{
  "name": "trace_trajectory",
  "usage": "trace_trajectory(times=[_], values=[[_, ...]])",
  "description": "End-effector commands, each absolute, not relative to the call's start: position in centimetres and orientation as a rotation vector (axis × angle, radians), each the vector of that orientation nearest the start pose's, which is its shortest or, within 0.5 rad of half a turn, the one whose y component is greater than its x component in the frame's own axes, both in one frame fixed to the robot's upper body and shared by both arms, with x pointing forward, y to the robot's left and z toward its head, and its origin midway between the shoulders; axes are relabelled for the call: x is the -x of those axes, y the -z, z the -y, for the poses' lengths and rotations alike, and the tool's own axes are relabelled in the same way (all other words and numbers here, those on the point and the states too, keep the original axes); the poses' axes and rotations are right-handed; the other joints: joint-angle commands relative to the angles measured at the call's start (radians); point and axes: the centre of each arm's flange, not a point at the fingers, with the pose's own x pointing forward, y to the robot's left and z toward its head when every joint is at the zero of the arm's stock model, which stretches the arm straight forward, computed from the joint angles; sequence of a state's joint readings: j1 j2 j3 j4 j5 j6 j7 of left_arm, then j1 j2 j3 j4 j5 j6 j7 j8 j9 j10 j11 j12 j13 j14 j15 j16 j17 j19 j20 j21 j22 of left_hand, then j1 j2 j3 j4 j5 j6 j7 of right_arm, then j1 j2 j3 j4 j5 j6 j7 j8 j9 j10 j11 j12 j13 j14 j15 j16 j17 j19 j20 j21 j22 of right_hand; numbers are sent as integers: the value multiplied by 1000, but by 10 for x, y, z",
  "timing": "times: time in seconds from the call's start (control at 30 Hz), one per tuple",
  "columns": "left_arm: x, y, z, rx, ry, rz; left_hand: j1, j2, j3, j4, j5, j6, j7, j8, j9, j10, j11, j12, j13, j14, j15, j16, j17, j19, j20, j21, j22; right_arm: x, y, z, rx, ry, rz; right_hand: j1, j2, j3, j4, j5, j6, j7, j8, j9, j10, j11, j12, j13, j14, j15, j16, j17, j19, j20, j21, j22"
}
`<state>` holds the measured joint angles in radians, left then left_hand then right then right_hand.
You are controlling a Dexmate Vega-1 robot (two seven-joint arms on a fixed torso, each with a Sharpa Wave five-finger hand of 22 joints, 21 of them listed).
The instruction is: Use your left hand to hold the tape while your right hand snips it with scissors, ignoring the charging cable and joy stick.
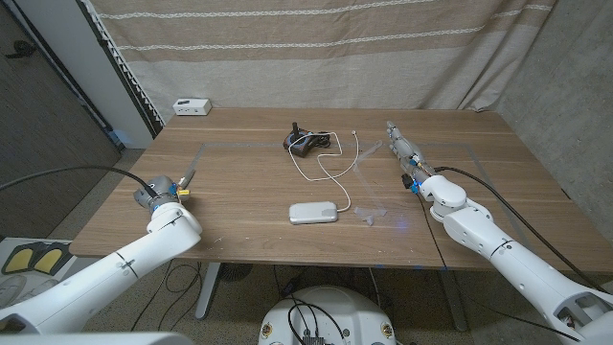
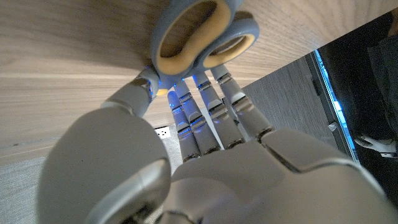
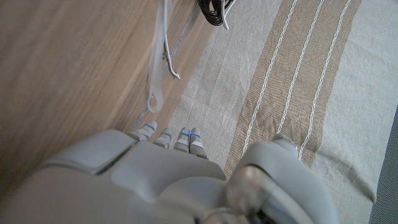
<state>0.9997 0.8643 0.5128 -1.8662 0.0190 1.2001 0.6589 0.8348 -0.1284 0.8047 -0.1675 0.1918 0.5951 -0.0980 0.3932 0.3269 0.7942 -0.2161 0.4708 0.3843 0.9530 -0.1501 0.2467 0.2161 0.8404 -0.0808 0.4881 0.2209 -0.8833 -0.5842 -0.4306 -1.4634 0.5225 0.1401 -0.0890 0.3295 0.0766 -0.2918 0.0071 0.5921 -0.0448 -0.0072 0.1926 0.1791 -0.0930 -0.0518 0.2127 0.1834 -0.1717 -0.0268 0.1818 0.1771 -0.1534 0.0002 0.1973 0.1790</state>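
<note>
A clear strip of tape lies on the wooden table, right of centre, with a small clear lump at its near end. It shows as a pale translucent band ahead of my right hand. My right hand stretches along the table just right of the tape, fingers straight and holding nothing. The scissors lie at the left, blades pointing away from me. Their blue-grey handles with yellow lining touch the fingertips of my left hand. My left thumb and fingers grip them.
A white power bank lies at the near middle, with a white charging cable looping back to the black joystick. A small white box stands at the back left corner. A curtain hangs behind the table.
</note>
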Motion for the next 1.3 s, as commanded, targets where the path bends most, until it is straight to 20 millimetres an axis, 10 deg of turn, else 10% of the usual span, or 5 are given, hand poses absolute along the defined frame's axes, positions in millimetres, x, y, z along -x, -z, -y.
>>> trace_trajectory(times=[0.03,0.67,0.83,1.1,1.3], values=[[-556,104,-402,-1102,-786,-199,11,-4,9,7,-8,3,-6,-3,7,5,2,8,10,141,-84,-5,5,119,-98,44,24,-639,36,269,131,-195,510,4,7,-2,-8,1,-10,0,1,4,-8,-1,1,4,-70,-30,2,1,3,5,5,3],[-555,105,-403,-920,-718,-164,137,23,5,-2,-12,-6,61,-26,116,62,4,232,245,330,-82,-26,-6,281,-112,165,-26,-641,32,274,124,-220,515,7,9,-1,-9,0,-13,-1,0,4,-10,-3,1,4,-64,-21,3,1,23,18,11,2],[-556,105,-400,-905,-720,-132,220,7,-14,-14,-10,38,17,-16,152,54,4,303,336,354,-90,-12,23,254,-110,181,-23,-641,30,274,124,-223,515,7,9,-1,-9,0,-13,-1,0,4,-10,-2,1,4,-63,-20,4,1,26,22,12,1],[-557,107,-401,-821,-671,-84,421,32,-64,-9,-13,87,36,-11,209,-37,10,266,327,343,-89,-5,76,165,-123,262,5,-638,29,275,128,-226,520,9,10,0,-10,0,-14,-1,0,4,-10,-2,1,4,-61,-19,4,1,32,24,12,1],[-557,106,-402,-805,-650,-89,464,37,-81,-7,-16,131,40,2,222,-35,10,236,283,347,-87,-5,88,140,-126,303,10,-635,29,274,123,-230,519,10,11,0,-10,0,-14,-1,0,4,-10,-1,1,4,-60,-19,4,1,35,25,13,1]])
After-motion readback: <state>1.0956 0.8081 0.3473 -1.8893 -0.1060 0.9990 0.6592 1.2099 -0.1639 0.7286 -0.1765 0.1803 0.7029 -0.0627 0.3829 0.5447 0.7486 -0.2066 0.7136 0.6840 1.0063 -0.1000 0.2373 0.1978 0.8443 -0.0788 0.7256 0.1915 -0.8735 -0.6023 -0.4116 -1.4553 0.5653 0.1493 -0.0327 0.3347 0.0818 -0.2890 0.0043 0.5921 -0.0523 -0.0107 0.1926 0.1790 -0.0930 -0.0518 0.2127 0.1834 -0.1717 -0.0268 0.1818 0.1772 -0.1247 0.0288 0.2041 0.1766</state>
